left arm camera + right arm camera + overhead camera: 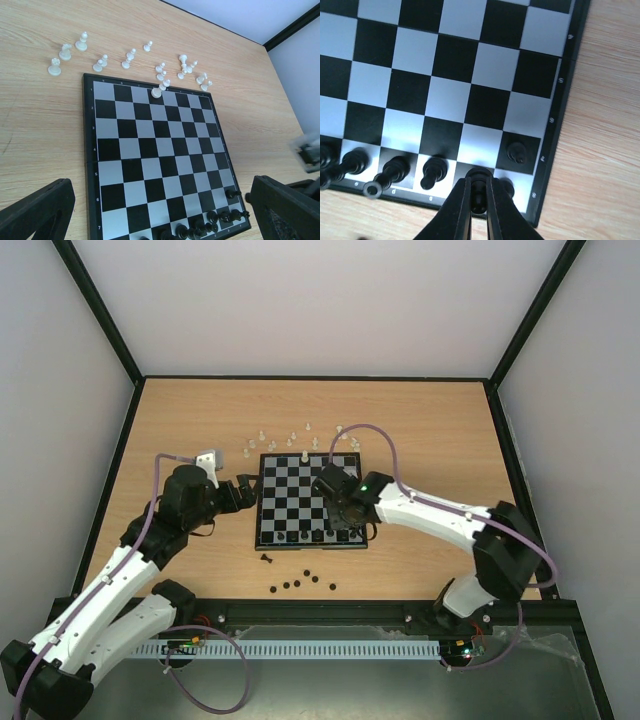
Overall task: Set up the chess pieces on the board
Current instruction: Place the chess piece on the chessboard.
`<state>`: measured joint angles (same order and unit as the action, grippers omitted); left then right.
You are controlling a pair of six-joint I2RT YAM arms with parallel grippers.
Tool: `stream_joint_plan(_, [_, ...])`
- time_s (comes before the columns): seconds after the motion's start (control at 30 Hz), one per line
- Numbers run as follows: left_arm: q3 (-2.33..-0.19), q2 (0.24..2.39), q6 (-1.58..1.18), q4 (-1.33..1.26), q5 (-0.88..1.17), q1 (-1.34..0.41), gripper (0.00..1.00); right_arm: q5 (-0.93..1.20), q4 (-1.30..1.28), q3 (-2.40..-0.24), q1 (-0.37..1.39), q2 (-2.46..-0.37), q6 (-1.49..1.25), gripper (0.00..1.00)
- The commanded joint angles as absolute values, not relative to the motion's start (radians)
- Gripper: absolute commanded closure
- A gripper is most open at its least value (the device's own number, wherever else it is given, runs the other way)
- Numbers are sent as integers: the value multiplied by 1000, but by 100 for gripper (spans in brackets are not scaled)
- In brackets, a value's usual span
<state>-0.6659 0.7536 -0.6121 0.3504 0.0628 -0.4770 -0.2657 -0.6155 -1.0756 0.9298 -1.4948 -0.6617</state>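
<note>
Several black pieces (395,169) stand on the board (445,65); most white pieces (100,63) wait on the table (40,125). My right hand (479,192) pinches one black piece (479,175); my left hand (160,212) gapes empty.

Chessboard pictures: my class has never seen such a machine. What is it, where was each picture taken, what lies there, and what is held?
Two robot arms, each with a two-finger gripper. One camera looks down from above; the others sit on the wrists. On the table lies the board, with white pieces mostly beyond its far edge, black pieces along its near row, and loose black pieces in front. The left gripper is open and empty. The right gripper is shut on a black piece in the near row.
</note>
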Motion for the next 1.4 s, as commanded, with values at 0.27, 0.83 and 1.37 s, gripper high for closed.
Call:
stream_joint_plan(0.27, [-651,734,-604,361,49,-468,1,-212,-597,-1145,897,-1683,-551,92])
stream_joint_plan(0.83, [-651,743,-604,359,49,-465,1,-198,-576,-1104,883,-1729,-548,92])
stream_joint_plan(1.37, [-652,746,-609,358,48,-463,1,-192,-575,-1083,879,-1724,-548,85])
